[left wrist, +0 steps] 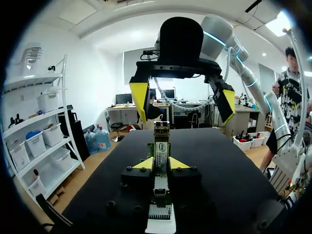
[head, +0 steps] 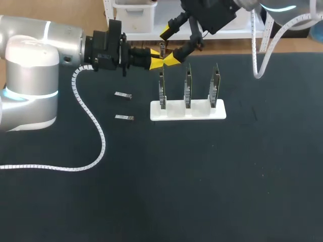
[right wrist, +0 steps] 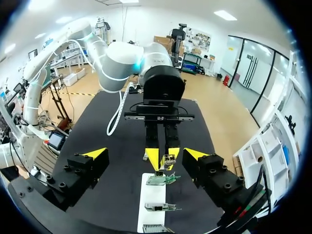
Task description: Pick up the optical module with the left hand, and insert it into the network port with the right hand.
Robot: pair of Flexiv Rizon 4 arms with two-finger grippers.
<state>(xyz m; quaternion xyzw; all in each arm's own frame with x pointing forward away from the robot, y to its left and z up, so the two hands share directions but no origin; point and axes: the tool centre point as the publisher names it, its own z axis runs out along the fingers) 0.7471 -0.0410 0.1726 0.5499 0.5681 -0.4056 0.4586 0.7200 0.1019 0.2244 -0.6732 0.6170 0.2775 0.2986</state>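
While my left claw [head: 157,61] pinches the optical module [head: 162,49] upright in the upper middle of the head view, just above the leftmost network card [head: 162,91], my right claw [head: 170,45] stands wide, with a yellow finger on each side of the module and neither touching it. I judge this to be the handover. To do it well, I would centre the right claw on the module's free end, clear of the left fingertips. I would close squarely on its flat sides and release the left only once that hold is firm. Two spare modules [head: 123,95] lie on the bench [head: 202,176] at centre left, beside the white card stand [head: 187,112].
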